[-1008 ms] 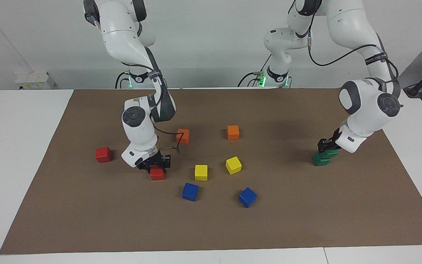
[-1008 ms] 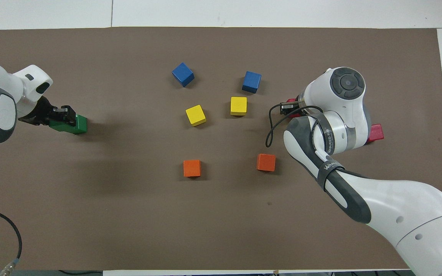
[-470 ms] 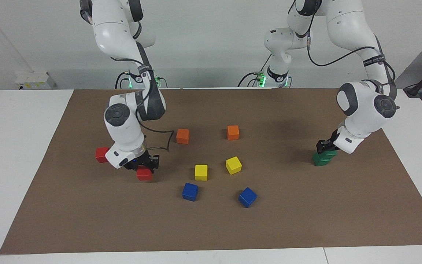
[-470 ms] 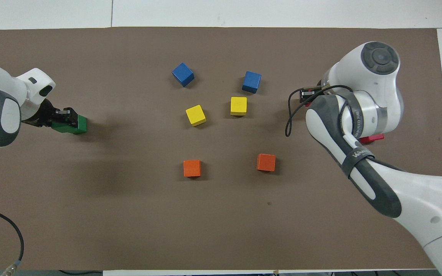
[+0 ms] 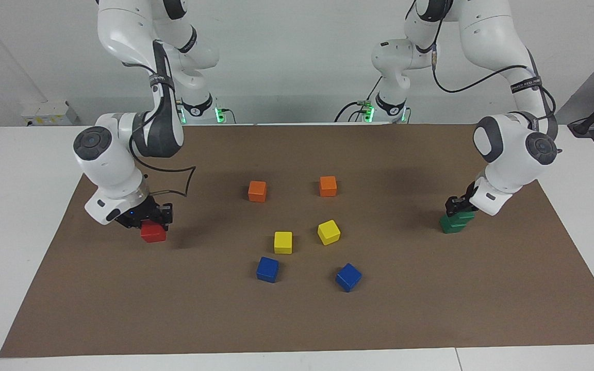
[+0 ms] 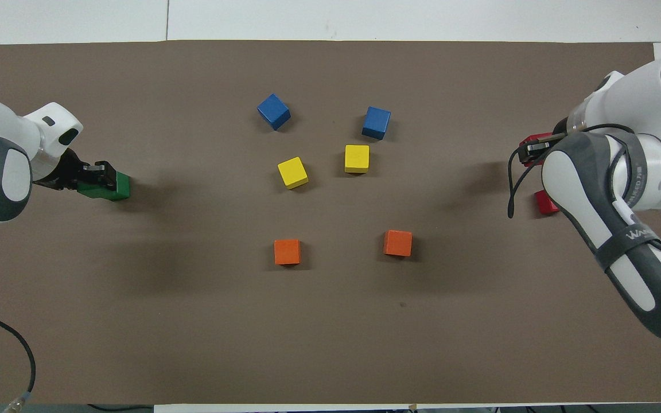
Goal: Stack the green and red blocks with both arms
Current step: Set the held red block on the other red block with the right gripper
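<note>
The right gripper (image 5: pixel 147 219) pinches a red block (image 5: pixel 153 232) above the mat (image 5: pixel 297 319) at the right arm's end, carried there, it seems, to go on the second red block (image 6: pixel 544 202), which the arm hides in the facing view and half covers from overhead. At the left arm's end the left gripper (image 5: pixel 459 205) sits on the upper green block (image 5: pixel 463 215), which rests skewed on the lower green block (image 5: pixel 449 224); whether its fingers clamp or have let go cannot be told. Orange, yellow and blue cubes lie untouched mid-mat.
</note>
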{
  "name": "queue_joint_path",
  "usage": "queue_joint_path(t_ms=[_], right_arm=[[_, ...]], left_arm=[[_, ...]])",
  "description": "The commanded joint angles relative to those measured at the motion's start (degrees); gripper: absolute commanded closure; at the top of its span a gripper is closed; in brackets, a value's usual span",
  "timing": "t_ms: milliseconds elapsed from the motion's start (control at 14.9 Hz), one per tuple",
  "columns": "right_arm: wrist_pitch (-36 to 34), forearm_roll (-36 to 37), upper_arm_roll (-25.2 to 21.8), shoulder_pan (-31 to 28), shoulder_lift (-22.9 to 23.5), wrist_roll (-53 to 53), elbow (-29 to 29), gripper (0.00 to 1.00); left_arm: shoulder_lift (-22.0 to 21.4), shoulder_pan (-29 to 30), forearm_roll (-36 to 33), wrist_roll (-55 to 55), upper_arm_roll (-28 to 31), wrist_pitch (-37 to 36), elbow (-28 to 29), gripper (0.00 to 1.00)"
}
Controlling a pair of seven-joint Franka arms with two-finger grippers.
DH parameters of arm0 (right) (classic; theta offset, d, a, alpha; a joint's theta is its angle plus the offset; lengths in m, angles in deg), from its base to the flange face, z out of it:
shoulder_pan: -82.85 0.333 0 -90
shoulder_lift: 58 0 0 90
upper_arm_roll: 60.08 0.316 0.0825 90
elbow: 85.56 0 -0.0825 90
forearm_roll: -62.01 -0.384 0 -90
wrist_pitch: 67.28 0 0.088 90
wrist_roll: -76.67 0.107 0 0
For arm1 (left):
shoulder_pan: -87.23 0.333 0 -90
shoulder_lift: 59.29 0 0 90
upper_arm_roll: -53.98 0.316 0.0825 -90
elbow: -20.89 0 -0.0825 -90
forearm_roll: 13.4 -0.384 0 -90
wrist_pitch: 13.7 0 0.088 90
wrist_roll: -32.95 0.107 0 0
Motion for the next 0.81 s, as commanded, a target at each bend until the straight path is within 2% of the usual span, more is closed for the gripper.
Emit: queue_joint_path(t_ms=[0, 134, 470, 739], right_arm=[[2.2, 0.9, 0.5, -1.6, -7.0, -2.7, -9.1, 1.00], [4.9, 0.9, 0.5, -2.1, -9.7, -2.9, -13.8, 1.00], [5.7, 0.9, 0.6, -6.4, -11.2, -7.5, -17.0, 1.00], [7.8, 0.9, 0.6, -7.7, -12.5, -7.5, -19.9, 1.00]], left_arm=[[-1.5, 0.1, 0.7, 0.1, 0.0, 2.3, 3.2, 0.00], [-1.6, 0.1, 0.7, 0.1, 0.1, 2.2, 3.2, 0.00], [-1.7, 0.1, 0.7, 0.0, 0.1, 1.8, 2.5, 0.00], [-4.2, 0.2, 0.4, 0.0, 0.3, 0.4, 1.9, 0.00]])
